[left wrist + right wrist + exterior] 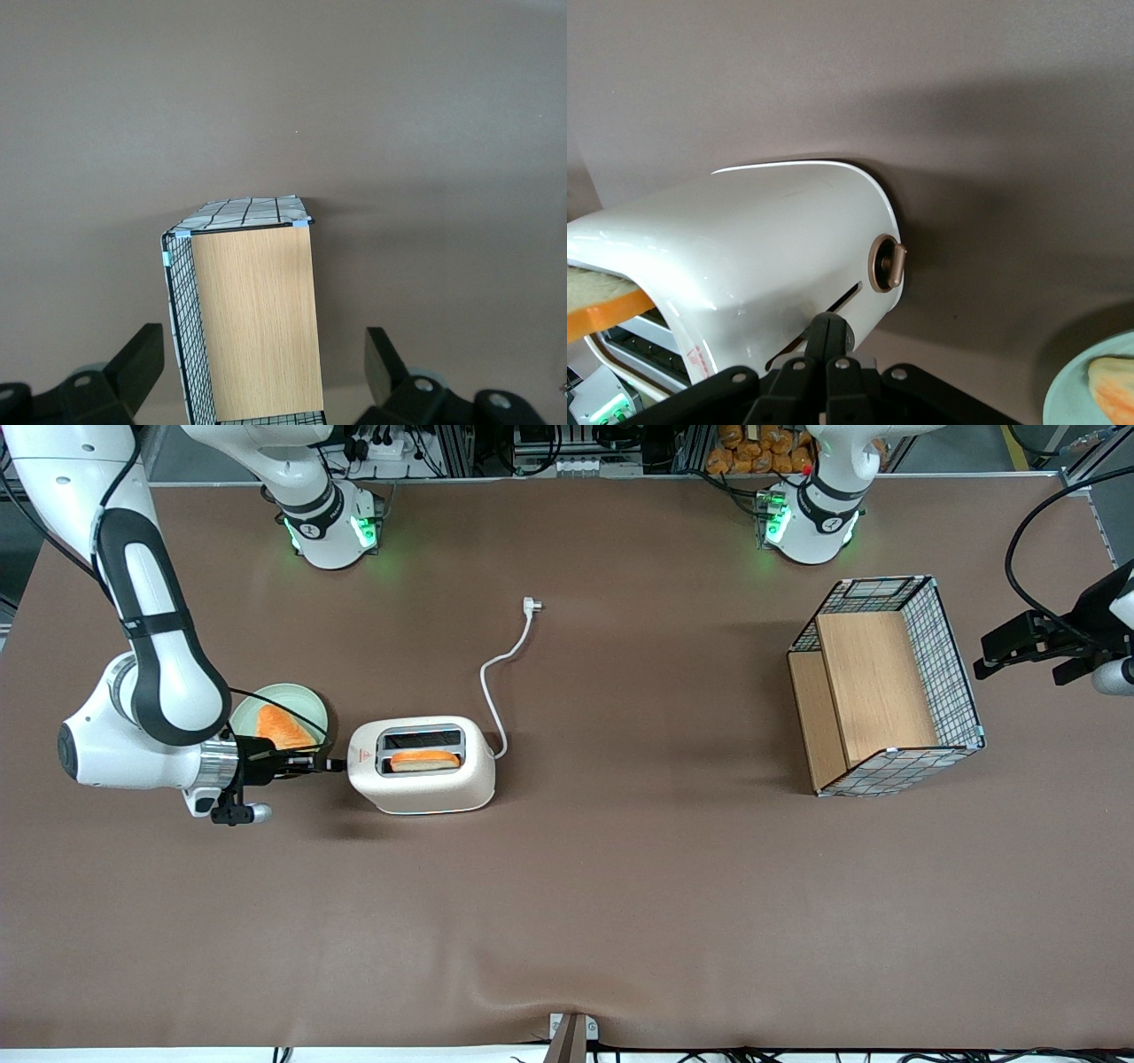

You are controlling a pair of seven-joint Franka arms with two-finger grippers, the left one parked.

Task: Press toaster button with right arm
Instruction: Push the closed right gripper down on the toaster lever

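I'm looking at a big table (620, 886) covered in matte brown sheeting, slightly rippled at the edge nearest the front camera, with cable clutter and metal framing along the edge by the arm bases. Toward the parked arm's end sits 1 wire-grid basket (952, 660) with smooth wooden panels inside. The right arm (155, 664), glossy white with black bands and a silver cuff, reaches in above the tabletop, its gripper tilted downward. The toaster (423, 790) is cream-white and rounded, 2 slots, 1 slice of toast (425, 760) in the slot nearer the camera, and its white cord (498, 677) snakes off to a plug. Beside it there's 1 pale green plate (308, 700) with 1 orange-crusted slice on it. The gripper (829, 335) has its fingers pinched together, holding nothing, tip right at the toaster's narrow end by the lever slot. The toaster button (888, 265), 1 little round knob, sits just beside that tip.
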